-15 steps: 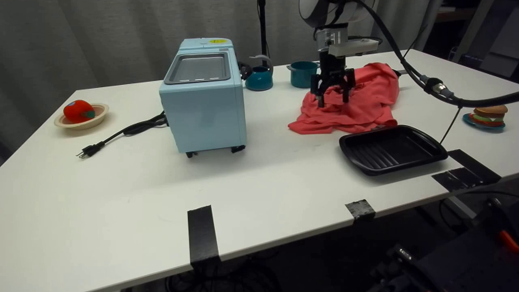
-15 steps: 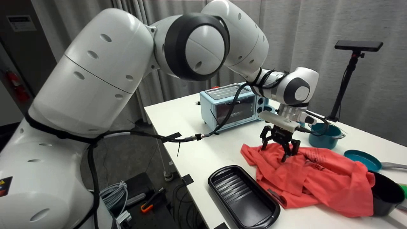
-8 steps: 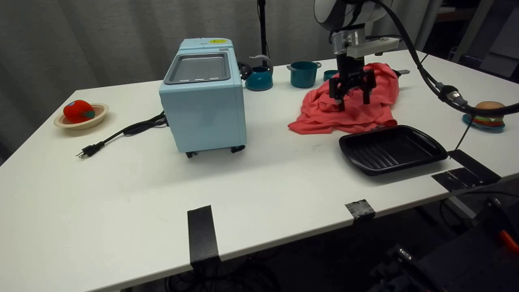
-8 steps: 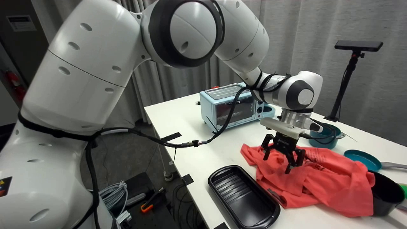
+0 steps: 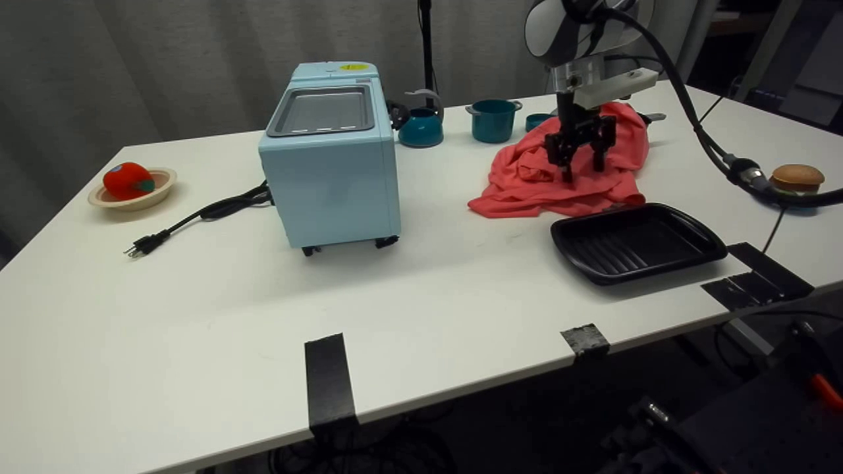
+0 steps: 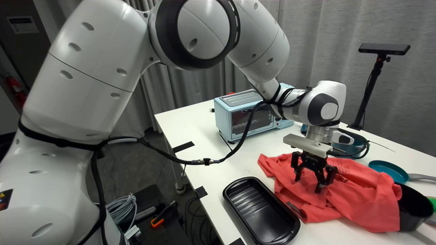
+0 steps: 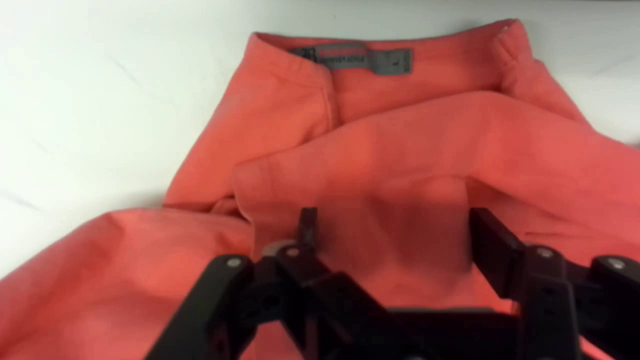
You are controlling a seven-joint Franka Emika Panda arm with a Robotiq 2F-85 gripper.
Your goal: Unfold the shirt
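"Where do you have the shirt (image 6: 342,201)?"

"I see it bunched on the worktop (image 6: 218,174), just beside the black baking pan (image 6: 261,214), collar label (image 7: 392,61) on the side toward that pan."

"And your gripper (image 7: 391,229)?"

"I have it over the shirt, fingers spread apart; whether the tips touch it, I can't tell from here."

"What about the toaster oven (image 5: 329,181)?"

"I see it well apart from the pan."

Grey curtains (image 5: 217,72) are hanging in folds across the upper frame in both exterior views. A white worktop (image 5: 197,342) is filling the lower left in an exterior view. In an exterior view, dark floor (image 6: 136,170) is showing left of centre, and a sign (image 6: 23,25) is hanging at upper left.
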